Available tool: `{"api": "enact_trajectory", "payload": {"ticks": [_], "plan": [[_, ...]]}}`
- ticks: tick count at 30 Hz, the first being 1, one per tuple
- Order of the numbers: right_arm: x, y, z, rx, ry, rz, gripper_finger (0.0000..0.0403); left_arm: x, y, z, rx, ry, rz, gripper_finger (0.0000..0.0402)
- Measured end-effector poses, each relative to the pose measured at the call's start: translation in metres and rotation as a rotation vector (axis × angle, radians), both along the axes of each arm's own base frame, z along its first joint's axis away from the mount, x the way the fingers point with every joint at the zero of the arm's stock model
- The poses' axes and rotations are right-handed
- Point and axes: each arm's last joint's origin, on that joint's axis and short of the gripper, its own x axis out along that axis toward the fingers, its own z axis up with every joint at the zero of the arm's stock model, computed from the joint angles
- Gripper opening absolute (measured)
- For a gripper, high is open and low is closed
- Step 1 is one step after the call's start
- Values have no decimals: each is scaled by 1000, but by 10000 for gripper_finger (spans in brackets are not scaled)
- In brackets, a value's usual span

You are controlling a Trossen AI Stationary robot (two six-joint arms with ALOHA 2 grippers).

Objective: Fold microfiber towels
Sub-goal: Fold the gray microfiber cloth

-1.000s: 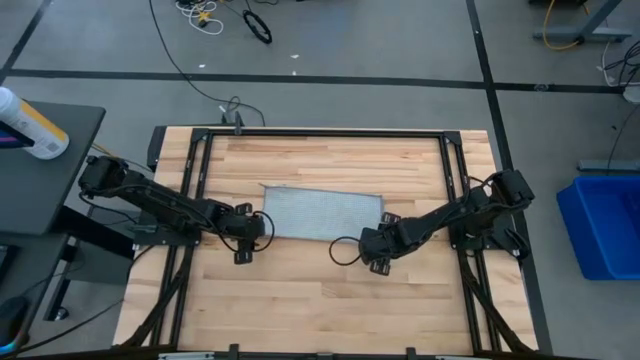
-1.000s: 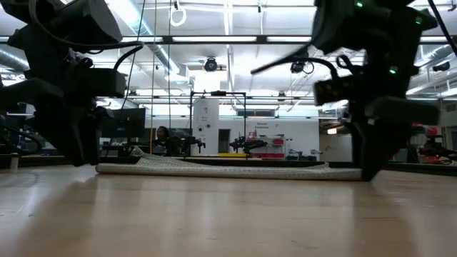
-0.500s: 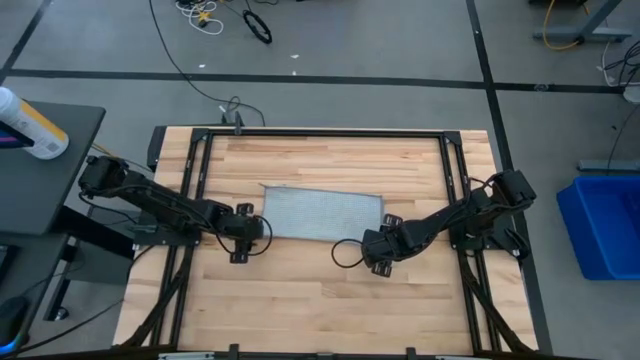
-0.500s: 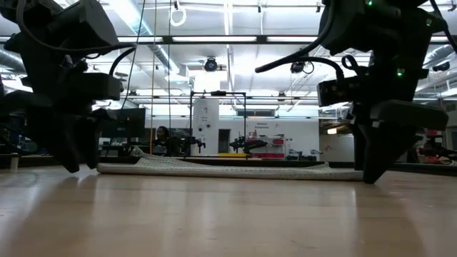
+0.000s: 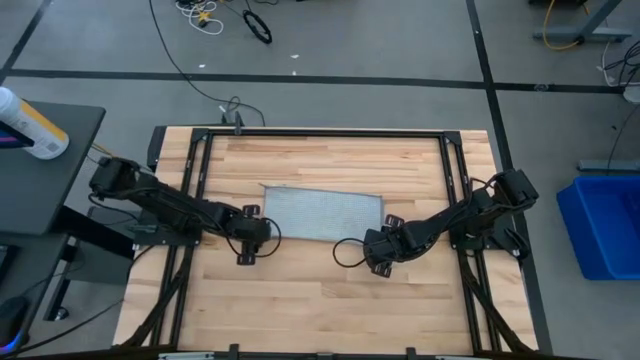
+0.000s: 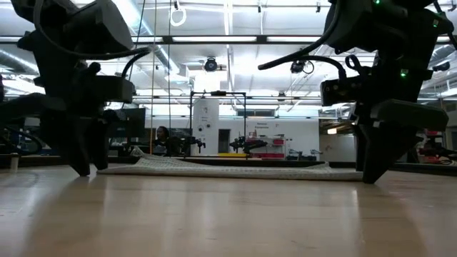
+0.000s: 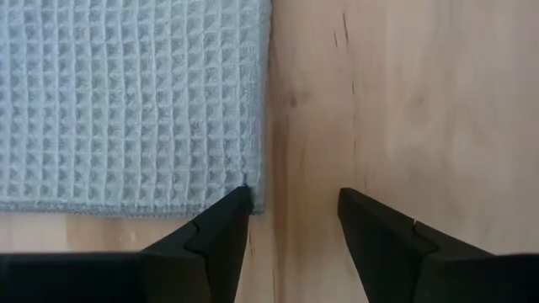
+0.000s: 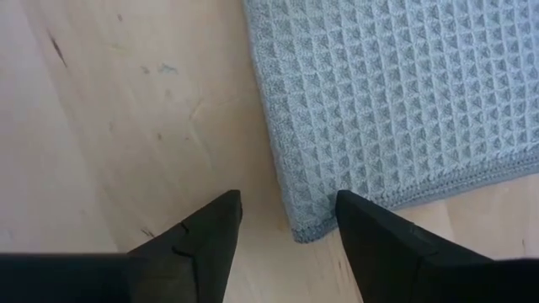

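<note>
Moved: my left tool (image 5: 247,243) slid slightly toward the towel (image 5: 322,214).
Tools: left and right tool (image 5: 377,253) open, empty.
Relation: each straddles a near corner; the towel's long axis spans between them.

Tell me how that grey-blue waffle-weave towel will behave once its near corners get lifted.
The towel lies flat and thin on the table, so it probably sags and drapes rather than holding its shape. It looks light. Its waffle texture should give the fingers some grip, though the thin hemmed edge may be awkward to catch.
</note>
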Motion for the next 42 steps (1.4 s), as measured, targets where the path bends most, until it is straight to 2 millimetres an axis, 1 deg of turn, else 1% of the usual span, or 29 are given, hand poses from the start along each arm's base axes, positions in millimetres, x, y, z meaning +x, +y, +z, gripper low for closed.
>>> {"api": "enact_trajectory", "payload": {"ticks": [3,10,13,17,24,27,35,39,42], "plan": [[0,0,0,0,0,-1,211,8,1,-2,44,21,-19,197],[0,0,0,1,-1,-9,219,22,7,11,142,-30,37,197],[0,0,0,2,-1,-9,212,21,7,9,147,-10,32,197],[0,1,0,5,0,-3,205,23,8,5,104,7,18,197],[-2,5,-1,-11,-4,0,216,23,5,5,95,8,31,197],[-2,5,-1,-11,-5,-5,214,22,5,5,85,16,38,197],[-2,5,-1,-12,-8,-7,179,22,5,4,82,17,59,197],[-2,6,-1,-7,-9,-6,147,21,5,4,81,17,66,195],[-2,6,-1,-6,-5,-4,113,21,5,4,77,16,75,184]]}}
